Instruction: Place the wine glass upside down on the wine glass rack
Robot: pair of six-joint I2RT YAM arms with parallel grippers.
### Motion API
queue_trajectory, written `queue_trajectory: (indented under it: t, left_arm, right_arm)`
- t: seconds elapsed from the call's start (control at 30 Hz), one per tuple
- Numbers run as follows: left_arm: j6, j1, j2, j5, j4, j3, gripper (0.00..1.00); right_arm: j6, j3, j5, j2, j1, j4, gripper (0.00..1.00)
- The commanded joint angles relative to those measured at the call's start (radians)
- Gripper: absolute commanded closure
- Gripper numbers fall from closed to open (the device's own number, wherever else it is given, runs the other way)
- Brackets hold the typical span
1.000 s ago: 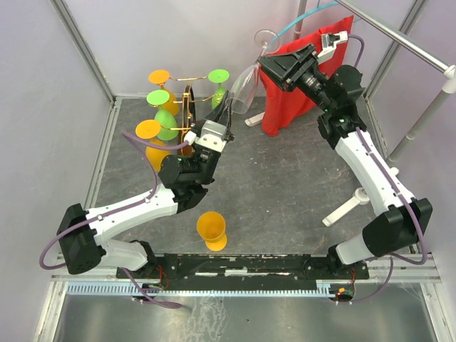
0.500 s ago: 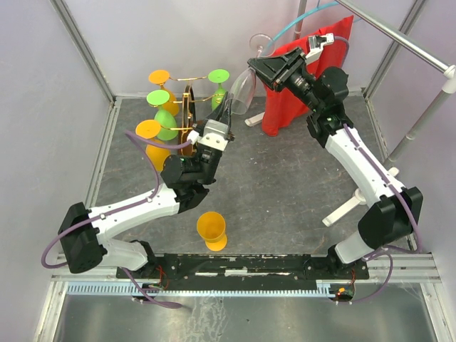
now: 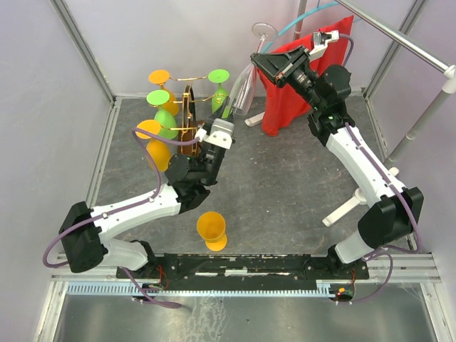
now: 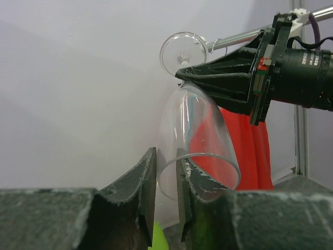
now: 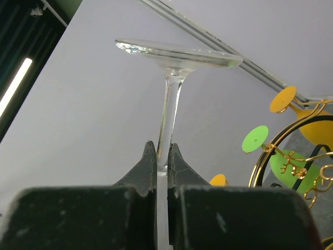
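Left jaws — nearer wine glass [image 3: 244,85]

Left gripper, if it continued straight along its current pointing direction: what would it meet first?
The rim of the clear wine glass, held bowl-down by its stem in the right gripper. The left gripper looks close to that rim, though depth is unclear.

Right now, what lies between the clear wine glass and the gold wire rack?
In the top view, the left hand lies between the clear wine glass and the rack.
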Motion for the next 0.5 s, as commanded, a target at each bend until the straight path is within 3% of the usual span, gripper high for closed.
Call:
queue_trajectory:
  t: [0.0, 0.1, 0.2, 0.47]
  left_arm:
    - [0.008, -0.005, -0.041, 0.038, 0.037, 0.025, 0.69]
    - [0.008, -0.005, -0.059, 0.036, 0.011, 0.006, 0.51]
    - [0.005, -0.004, -0.084, 0.020, -0.045, -0.016, 0.40]
    - [-0.102, -0.005, -0.152, -0.147, -0.330, -0.024, 0.25]
  right_arm:
    - [-0.200, 0.035, -0.019, -0.021, 0.016, -0.020, 0.99]
    - [-0.270, 0.057, 0.007, -0.027, 0.015, -0.046, 0.99]
    - [-0.371, 0.104, 0.022, -0.028, 0.015, -0.104, 0.99]
    - [-0.702, 0.130, 0.163, -0.086, 0.016, -0.298, 0.99]
